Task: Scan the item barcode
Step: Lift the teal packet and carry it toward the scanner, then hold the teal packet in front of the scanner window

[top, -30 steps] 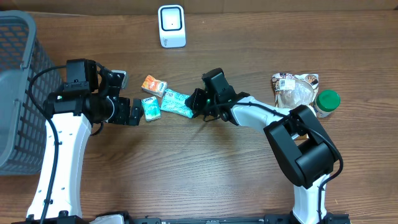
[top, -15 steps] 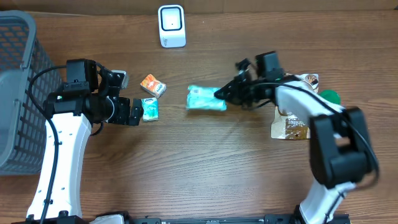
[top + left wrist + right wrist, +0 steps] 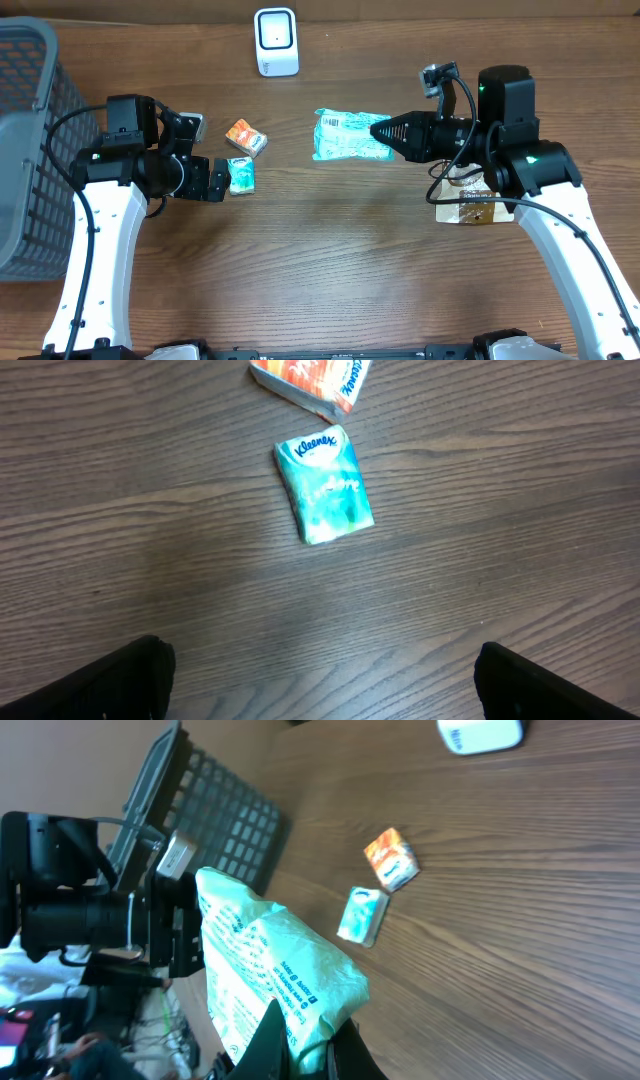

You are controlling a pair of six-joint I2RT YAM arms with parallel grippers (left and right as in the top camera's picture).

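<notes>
My right gripper [image 3: 385, 133] is shut on one end of a pale green tissue pack [image 3: 345, 137] and holds it in the air over the middle of the table, printed side up. The white scanner [image 3: 276, 42] stands at the back edge, left of and behind the pack. In the right wrist view the black fingers [image 3: 278, 1038] pinch the green pack [image 3: 265, 965] at the bottom of the frame. My left gripper [image 3: 325, 682] is open well above the wood, with a small teal Kleenex pack [image 3: 325, 485] lying ahead of it.
An orange packet [image 3: 246, 137] lies beside the small Kleenex pack [image 3: 241, 176]. A grey mesh basket [image 3: 25, 150] fills the left edge. A brown pouch [image 3: 465, 203] lies under my right arm.
My right gripper closed on the green pack, lifted it off the table and carried it to the right and back. The left arm has not moved.
</notes>
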